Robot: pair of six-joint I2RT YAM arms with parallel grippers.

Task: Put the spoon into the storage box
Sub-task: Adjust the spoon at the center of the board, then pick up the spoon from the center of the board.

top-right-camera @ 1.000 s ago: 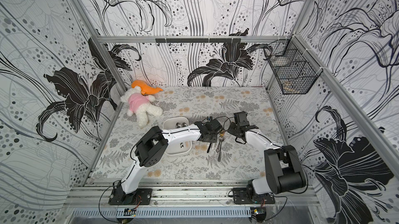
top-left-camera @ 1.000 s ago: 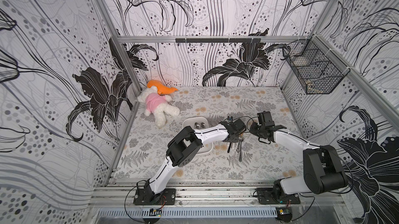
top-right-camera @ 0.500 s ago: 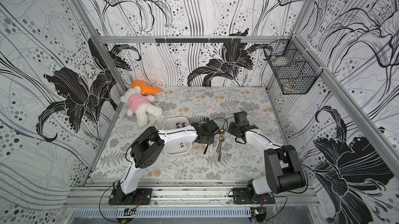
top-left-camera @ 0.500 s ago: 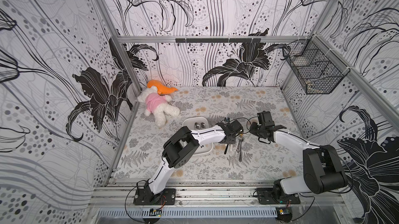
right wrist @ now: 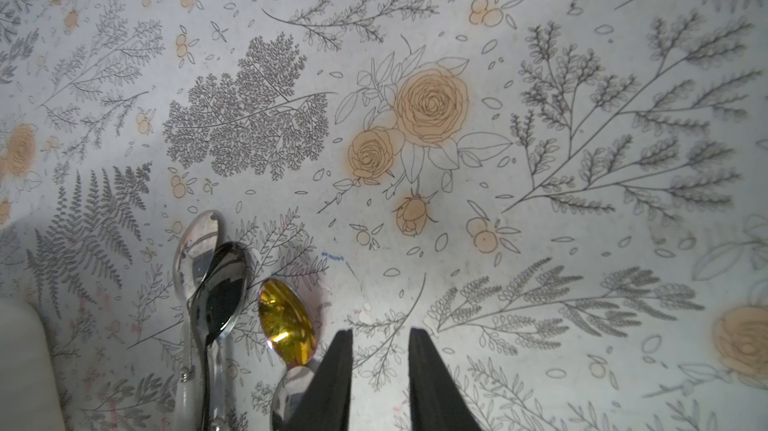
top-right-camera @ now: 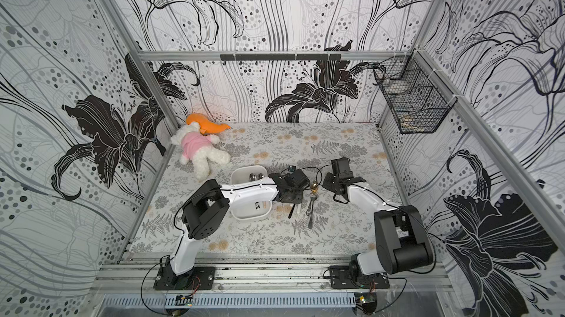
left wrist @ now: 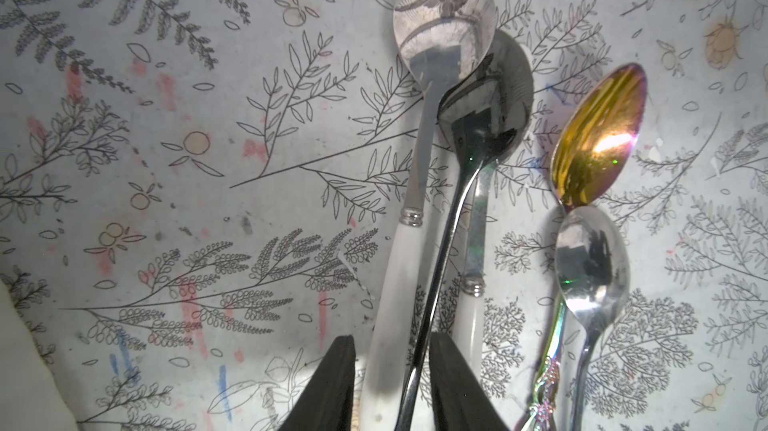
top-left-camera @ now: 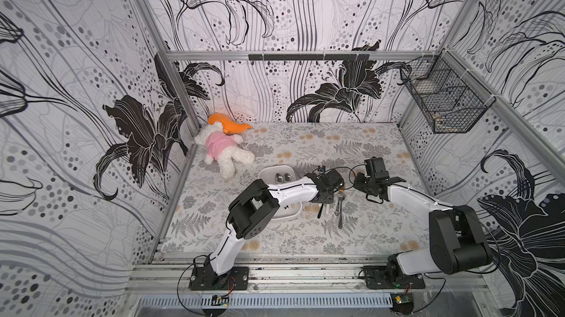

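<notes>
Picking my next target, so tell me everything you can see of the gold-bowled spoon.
The gold-bowled spoon looks like polished metal: a pointed oval bowl, mirror-gold with a purple-pink edge, and an ornate rainbow-tinted handle. It lies on the floral mat, outside the storage box. A silver teaspoon overlaps its neck with its bowl. The right end effector stands open beside its bowl, not gripping it.
</notes>
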